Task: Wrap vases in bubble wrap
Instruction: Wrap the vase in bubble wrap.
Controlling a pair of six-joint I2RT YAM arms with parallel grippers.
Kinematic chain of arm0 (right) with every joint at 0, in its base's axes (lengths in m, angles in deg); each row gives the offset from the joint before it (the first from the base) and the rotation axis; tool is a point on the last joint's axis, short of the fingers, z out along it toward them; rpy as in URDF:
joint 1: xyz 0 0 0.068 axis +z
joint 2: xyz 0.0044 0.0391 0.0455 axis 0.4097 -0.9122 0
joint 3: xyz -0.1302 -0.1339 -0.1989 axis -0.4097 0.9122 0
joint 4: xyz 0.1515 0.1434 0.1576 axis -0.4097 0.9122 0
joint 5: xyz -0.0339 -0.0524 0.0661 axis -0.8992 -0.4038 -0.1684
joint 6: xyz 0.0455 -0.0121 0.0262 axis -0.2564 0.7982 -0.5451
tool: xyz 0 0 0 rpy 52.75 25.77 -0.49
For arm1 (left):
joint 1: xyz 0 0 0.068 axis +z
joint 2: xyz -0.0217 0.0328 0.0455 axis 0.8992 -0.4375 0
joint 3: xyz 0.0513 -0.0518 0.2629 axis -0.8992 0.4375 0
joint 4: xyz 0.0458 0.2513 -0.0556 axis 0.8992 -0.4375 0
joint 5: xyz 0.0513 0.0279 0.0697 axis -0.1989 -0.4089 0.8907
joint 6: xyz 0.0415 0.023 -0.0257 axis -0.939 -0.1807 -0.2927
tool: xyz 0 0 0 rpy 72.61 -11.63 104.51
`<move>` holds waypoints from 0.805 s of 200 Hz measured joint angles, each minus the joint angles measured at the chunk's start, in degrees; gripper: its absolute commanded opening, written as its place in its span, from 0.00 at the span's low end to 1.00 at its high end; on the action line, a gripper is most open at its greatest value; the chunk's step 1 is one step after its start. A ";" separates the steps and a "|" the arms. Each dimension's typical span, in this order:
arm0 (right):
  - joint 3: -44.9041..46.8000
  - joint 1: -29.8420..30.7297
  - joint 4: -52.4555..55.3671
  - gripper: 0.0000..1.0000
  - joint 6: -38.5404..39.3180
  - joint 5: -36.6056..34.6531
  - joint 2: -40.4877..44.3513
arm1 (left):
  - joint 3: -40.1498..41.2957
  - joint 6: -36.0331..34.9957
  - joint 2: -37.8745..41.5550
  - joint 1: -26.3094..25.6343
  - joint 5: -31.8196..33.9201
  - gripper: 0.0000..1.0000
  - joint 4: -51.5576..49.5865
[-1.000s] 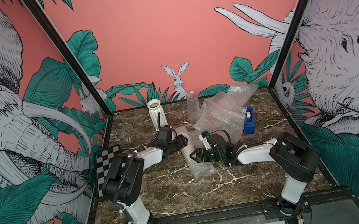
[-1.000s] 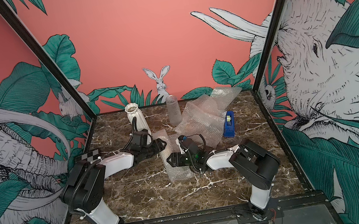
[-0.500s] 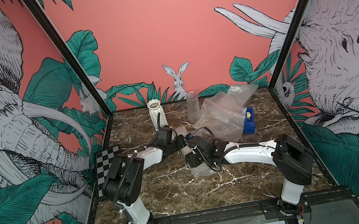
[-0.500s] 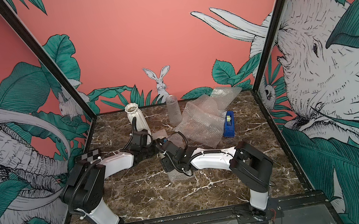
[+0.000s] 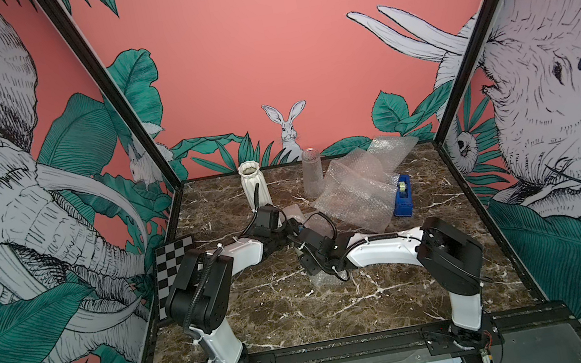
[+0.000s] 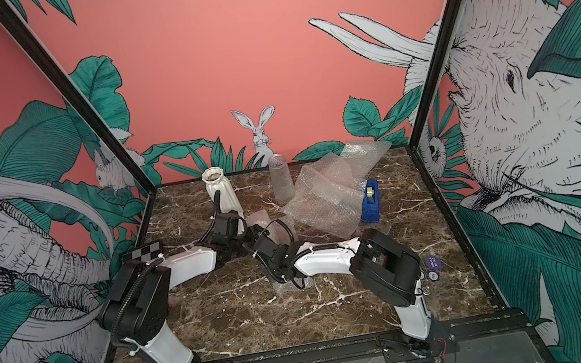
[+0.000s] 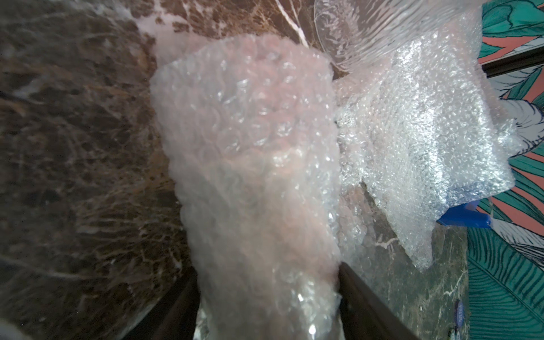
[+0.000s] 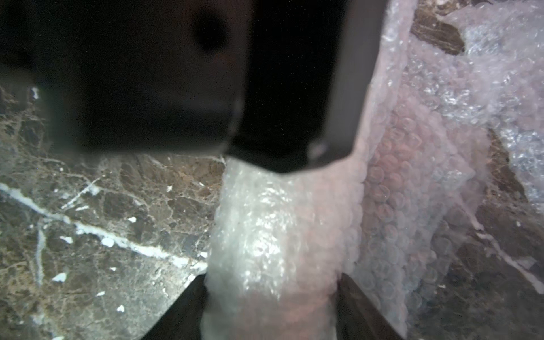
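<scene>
Top views, working from the front edge: on the brown marble table (image 5: 303,309) a flat piece of clear bubble wrap (image 5: 323,278) lies under the right arm's wrist. I cannot tell whether it joins the bundle beyond it.

Table centre: both arms meet on one bundle rolled in translucent bubble wrap (image 7: 250,176).

- Left wrist view: the left gripper (image 7: 266,273) has the bundle between its dark fingers (image 7: 368,300), and the wrap touches both. The bundle widens away from the camera. Contents: a pale pinkish mass under the bubbles, with no vase outline readable.
- Right wrist view: the right gripper (image 8: 272,279) is clamped on the same bundle, wrap against both fingers. The left gripper's dark body sits on the bundle just ahead. A loose flap of wrap stands beside it.

Beyond centre, to the right: loose bubble-wrap sheets (image 5: 356,195) overlap in a pile. A blue tape dispenser (image 5: 402,197) sits at the pile's right edge, touching it.

Left edge: a black-and-white checkerboard card (image 5: 176,275).

Rear:
- A clear glass cylinder vase (image 5: 312,174) stands upright against the pile's back corner, the wall showing through it.
- Left of it and apart, a tall white ribbed ceramic vase (image 5: 254,185) stands upright. Only its shaded inner wall shows in the scalloped mouth.
</scene>
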 measured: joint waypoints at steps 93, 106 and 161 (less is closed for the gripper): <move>16.76 -7.23 -24.96 0.47 -12.26 19.23 5.70 | -0.42 -0.52 3.87 0.11 1.57 0.99 -3.21; 19.76 -8.41 -30.93 0.46 -16.46 22.64 5.70 | -0.42 -0.81 4.55 0.11 1.77 0.98 -3.19; 28.37 -10.73 -53.86 0.45 -32.30 31.10 2.34 | -0.42 -1.31 3.80 0.22 1.01 0.85 -2.27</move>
